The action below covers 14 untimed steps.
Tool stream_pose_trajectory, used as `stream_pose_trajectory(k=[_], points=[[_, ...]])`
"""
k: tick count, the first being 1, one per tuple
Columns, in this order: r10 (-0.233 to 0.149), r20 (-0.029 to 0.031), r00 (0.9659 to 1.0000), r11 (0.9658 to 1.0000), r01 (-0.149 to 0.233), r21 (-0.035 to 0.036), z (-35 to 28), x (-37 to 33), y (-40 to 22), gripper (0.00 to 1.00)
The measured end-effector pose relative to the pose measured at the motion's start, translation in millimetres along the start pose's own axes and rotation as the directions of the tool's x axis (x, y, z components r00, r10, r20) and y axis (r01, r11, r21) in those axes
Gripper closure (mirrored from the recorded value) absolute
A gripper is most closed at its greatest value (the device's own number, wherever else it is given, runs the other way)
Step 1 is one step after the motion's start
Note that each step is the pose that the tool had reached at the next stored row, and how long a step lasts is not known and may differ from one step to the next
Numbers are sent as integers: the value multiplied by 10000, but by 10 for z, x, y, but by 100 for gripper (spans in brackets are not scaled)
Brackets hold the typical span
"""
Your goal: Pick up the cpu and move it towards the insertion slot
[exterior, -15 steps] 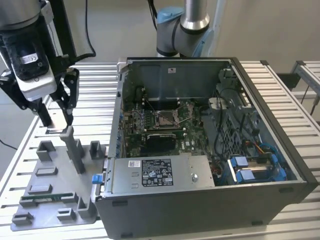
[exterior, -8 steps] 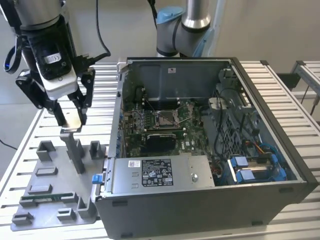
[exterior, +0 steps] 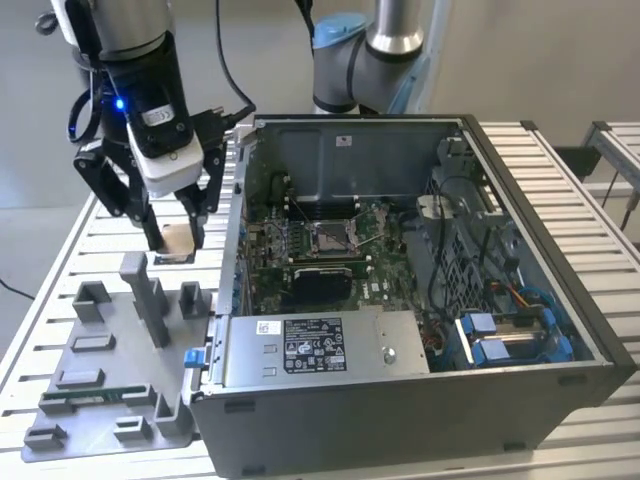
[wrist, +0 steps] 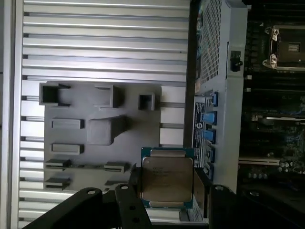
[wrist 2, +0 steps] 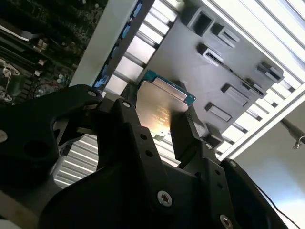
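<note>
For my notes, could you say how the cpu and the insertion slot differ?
The cpu is held in the claw outside the case; the insertion slot lies on the board inside it. The cpu shows a solid pale metal top; the slot has a dark centre. Both are square.

The counter (exterior: 90, 235) is built of pale aluminium slats laid side by side with dark grooves between them, and in the second wrist view bright light washes its slats (wrist 2: 257, 24) almost white. Past the counter's far edge at the exterior view's left lies a plain grey floor (exterior: 30, 150), where a thin dark cable (exterior: 8, 290) curls near the counter's side. Behind the far edge towards the exterior view's right stands a smooth pale wall (exterior: 540, 60), and a second slatted bench (exterior: 618, 140) sits just beyond the counter's corner there.
</note>
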<state>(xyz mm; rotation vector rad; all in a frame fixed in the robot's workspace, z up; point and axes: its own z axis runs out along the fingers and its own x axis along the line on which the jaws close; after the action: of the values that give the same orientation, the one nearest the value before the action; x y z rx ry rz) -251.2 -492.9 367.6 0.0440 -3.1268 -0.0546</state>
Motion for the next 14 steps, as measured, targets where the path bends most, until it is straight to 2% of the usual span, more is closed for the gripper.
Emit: stream_pose_trajectory(k=[12, 14], points=[[0, -1, 10000, 10000, 0, 1, -8, -541, -15, 100], [0, -1, 10000, 10000, 0, 0, -9, -613, -17, 100]])
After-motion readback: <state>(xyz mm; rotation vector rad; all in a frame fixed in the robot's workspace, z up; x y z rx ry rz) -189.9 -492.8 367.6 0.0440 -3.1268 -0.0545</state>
